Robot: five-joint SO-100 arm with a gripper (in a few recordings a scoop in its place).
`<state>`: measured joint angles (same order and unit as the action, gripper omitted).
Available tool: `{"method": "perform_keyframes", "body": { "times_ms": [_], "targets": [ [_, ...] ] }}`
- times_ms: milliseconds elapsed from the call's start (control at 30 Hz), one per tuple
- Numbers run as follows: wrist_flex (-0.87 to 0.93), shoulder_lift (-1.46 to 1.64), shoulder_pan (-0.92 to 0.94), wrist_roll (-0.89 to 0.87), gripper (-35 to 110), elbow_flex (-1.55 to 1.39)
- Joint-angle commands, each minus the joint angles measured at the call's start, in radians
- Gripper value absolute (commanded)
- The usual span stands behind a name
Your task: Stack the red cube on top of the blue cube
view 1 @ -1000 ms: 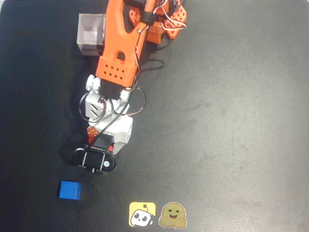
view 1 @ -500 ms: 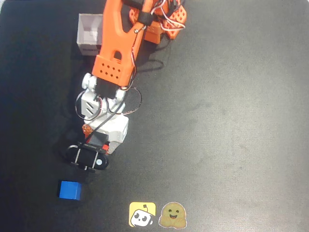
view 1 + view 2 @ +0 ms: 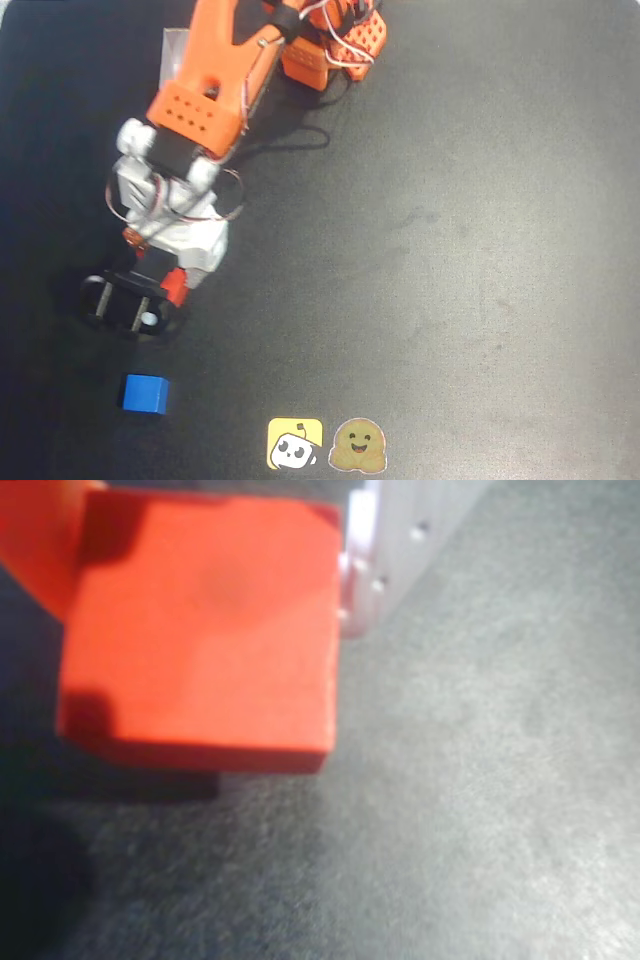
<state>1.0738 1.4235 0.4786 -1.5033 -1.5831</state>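
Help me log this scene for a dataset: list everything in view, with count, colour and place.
red cube: one, bright red-orange, held in the gripper, seen close in the wrist view with dark table beneath it.
blue cube: one, bright blue, on the table near the bottom left of the overhead view, apart from the gripper.
white box: one, whitish, top left of the overhead view, mostly hidden behind the arm.
stickers: two, one yellow square and one brownish smiling blob, side by side at the bottom edge.
table: one, black, under everything.
arm: one, orange and white, reaching from the top toward the lower left.
gripper: one, dark, just above the blue cube in the overhead view, shut on the red cube.
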Motion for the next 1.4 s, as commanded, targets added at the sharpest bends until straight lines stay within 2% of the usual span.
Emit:
{"method": "perform_keyframes", "body": {
  "times_ms": [0,100,233,633,967,1367],
  "targets": [
    [0.048,0.025,0.023,0.003,0,0.123],
    [0.167,-0.103,0.046,0.038,0,0.331],
    [0.178,-0.141,0.049,0.038,0,0.407],
    [0.083,-0.252,0.005,0.018,0,0.558],
    [-0.1,-0.281,-0.041,-0.008,0,0.569],
    [-0.158,-0.391,-0.052,-0.006,0,0.592]
  ]
}}
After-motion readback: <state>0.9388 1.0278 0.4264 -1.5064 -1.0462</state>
